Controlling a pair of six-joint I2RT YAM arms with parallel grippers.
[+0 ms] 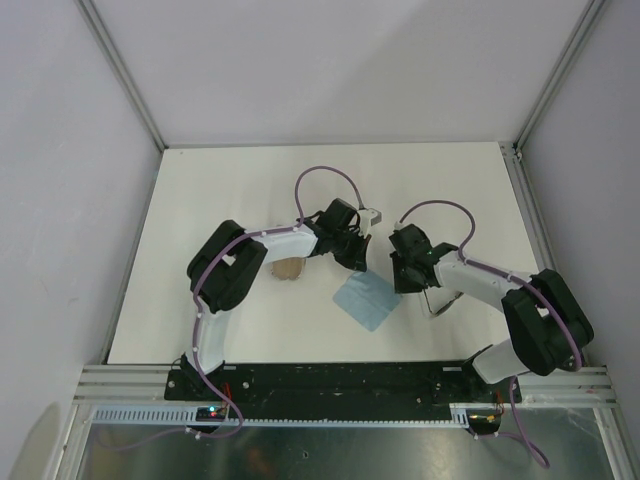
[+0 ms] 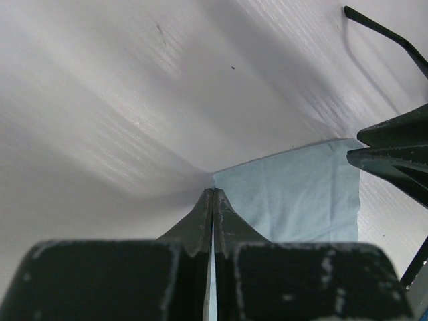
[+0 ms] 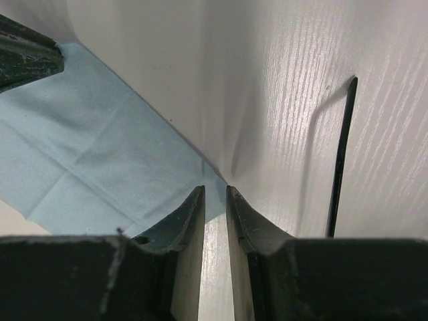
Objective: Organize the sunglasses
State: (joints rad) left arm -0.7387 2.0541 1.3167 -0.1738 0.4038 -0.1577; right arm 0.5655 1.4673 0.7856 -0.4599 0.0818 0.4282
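The sunglasses lie on the white table under my right forearm; only thin black parts show. One slim black temple arm shows in the right wrist view and in the left wrist view. The light blue cloth lies flat between the grippers. My left gripper is shut, its tips pinched on one cloth corner. My right gripper is open by a narrow gap, with the opposite cloth corner between its tips. The right fingers show in the left wrist view.
The beige-grey oval case lies left of the cloth, partly under my left arm. A small grey-white object sits behind the left gripper. Metal frame rails run along the table's sides and near edge.
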